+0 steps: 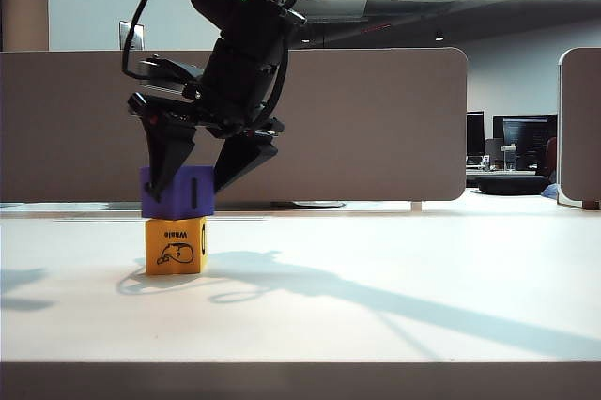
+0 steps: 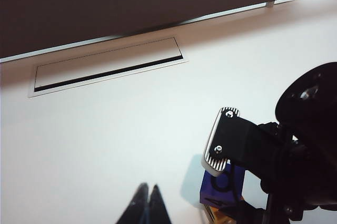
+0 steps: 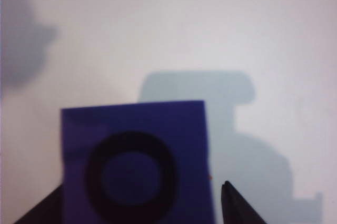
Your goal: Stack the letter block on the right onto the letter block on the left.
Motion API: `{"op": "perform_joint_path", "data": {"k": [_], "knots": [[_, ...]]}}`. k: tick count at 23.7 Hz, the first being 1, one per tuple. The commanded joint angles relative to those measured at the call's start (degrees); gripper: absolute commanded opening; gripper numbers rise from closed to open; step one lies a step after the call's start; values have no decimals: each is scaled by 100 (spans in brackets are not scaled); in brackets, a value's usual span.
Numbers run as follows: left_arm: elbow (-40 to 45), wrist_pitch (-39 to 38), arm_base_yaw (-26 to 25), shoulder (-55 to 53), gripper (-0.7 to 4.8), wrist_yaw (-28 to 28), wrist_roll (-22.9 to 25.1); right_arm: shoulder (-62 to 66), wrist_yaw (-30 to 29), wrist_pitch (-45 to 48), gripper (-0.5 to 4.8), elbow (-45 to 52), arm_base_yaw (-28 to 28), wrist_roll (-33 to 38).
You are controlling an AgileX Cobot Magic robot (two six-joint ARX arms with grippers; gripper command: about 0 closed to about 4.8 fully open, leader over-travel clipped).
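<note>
While the purple block (image 1: pixel 177 192) tops the yellow block (image 1: pixel 176 245) on the white table (image 1: pixel 394 278), right pincer (image 1: pixel 202 175) spread astride — left pincer (image 2: pixel 148 203) closed, office beyond.

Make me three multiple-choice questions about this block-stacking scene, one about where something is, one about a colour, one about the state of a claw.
1. Where is the purple block?
A. on the table beside the orange block
B. on top of the orange block
C. under the orange block

2. What colour is the block marked "Whale"?
A. orange
B. green
C. white

3. How does the right claw stand?
A. shut tight above the stack
B. out of sight
C. open, with a finger either side of the purple block

Answers: 1 B, the exterior view shows purple resting on orange. 2 A, the word is printed on the orange face. 3 C, the right wrist view shows a gap beside the block.
</note>
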State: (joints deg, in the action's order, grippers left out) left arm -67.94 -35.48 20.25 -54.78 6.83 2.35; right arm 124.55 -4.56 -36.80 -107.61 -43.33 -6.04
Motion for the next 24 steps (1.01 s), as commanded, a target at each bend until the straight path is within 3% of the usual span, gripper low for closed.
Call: {"op": "perform_joint_path", "data": {"k": [1, 6, 11, 12, 15, 18, 21, 24], "knots": [[-24, 42, 2, 17, -6, -7, 24, -52, -9, 7, 378, -157, -9, 4], [-24, 44, 2, 17, -6, -7, 24, -66, -74, -350, 382, -684, -9, 28], [-24, 55, 13, 17, -6, -24, 24, -317, -157, -911, 422, -1423, 2, 122], [-24, 90, 13, 20, -6, -26, 28, -483, -162, -1008, 395, -1530, 20, 273], [-24, 131, 13, 20, -6, -109, 28, -848, -162, -1161, 180, -1563, 76, 417], [-24, 188, 13, 17, -6, -304, 24, -1224, -157, -1397, 38, -1561, 186, 413], [-22, 223, 13, 17, -6, -455, 22, -1578, -157, -1694, -12, -1541, 350, 411], [-9, 219, 20, 22, -6, -564, 22, -1958, -153, -2181, -8, -1539, 570, 407]]}}
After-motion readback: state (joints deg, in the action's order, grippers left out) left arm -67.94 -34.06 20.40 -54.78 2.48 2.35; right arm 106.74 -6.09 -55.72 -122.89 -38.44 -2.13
